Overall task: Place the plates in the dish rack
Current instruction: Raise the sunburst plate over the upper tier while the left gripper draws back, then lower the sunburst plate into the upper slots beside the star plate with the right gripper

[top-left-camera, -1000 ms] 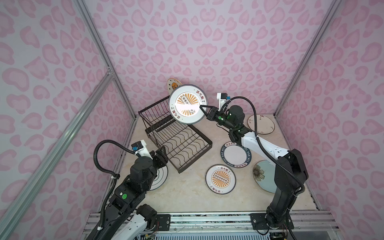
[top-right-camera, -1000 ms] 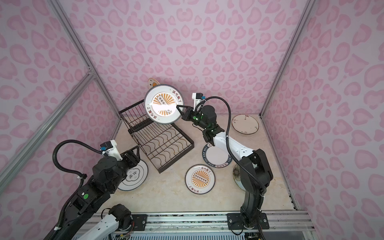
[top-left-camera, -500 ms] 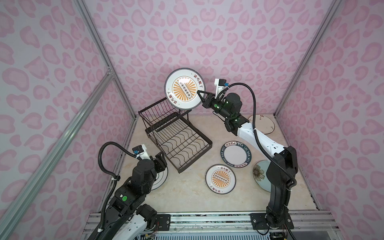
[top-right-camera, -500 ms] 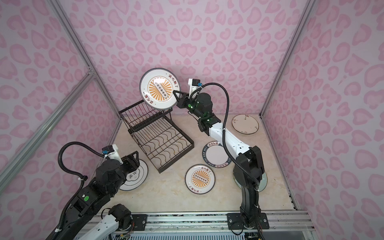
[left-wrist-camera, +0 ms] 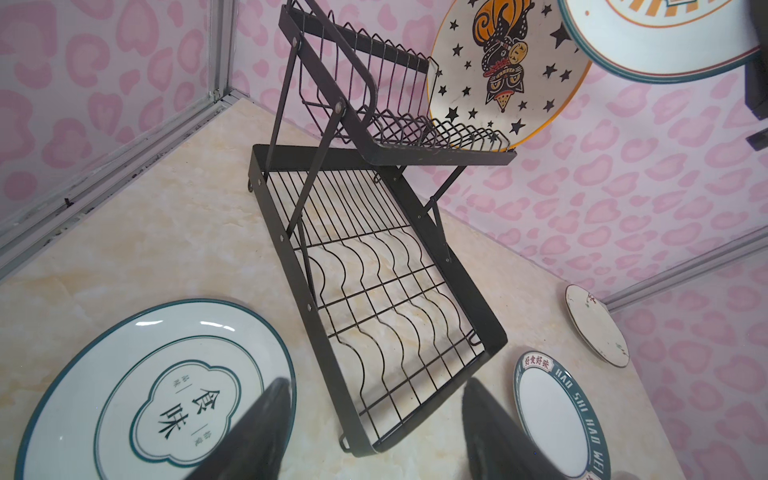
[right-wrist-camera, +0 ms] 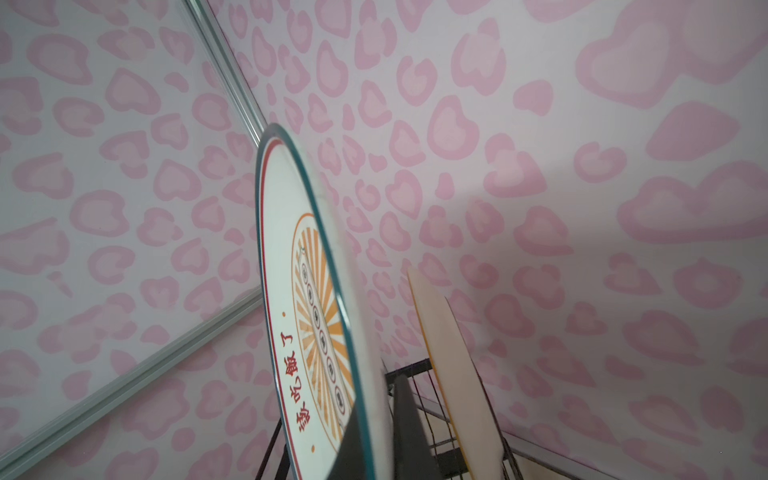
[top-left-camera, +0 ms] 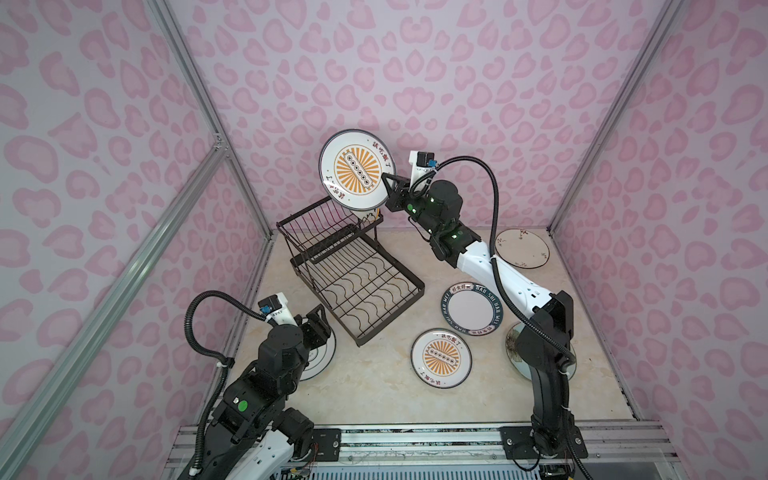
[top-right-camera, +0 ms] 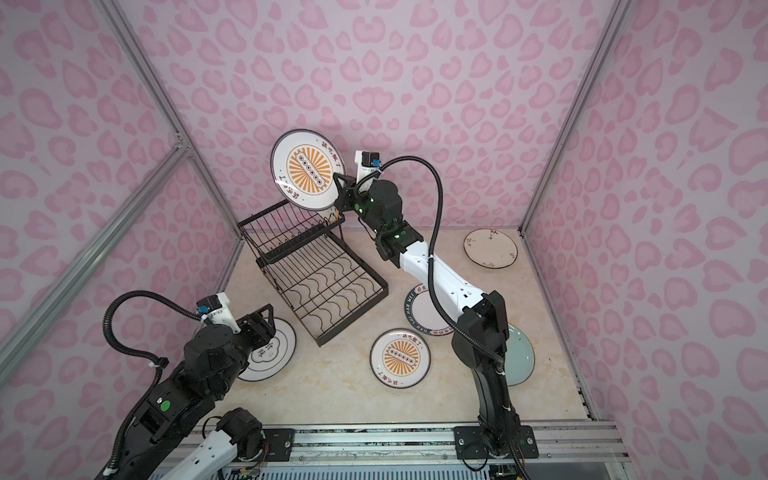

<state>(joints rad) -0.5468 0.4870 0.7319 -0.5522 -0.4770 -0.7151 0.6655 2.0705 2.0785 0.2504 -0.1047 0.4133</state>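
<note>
Pink heart-print walls around a pale marbled worktop (top-left-camera: pixel 374 399). Nearest, left fingers (left-wrist-camera: pixel 257 432) spread apart, empty, above the worktop between a green-rimmed plate (left-wrist-camera: pixel 124 395), half hidden under that arm in both top views, and the dish rack (top-left-camera: pixel 391 316). Further on, flat on the worktop: a sunburst plate (top-left-camera: pixel 441 358), a lettered-rim plate (top-left-camera: pixel 471 309), and a pale blue-green plate (top-right-camera: pixel 519 357) largely covered by the right arm. Beyond, a floral plate (top-left-camera: pixel 521 248) near the back wall. Farthest, right fingers (right-wrist-camera: pixel 409 428) clamped on the rim of the held sunburst plate (top-left-camera: pixel 357 170), on edge above the rack's raised basket. Star plate (left-wrist-camera: pixel 498 70) upright in that basket, nearly all masked in both top views.
</note>
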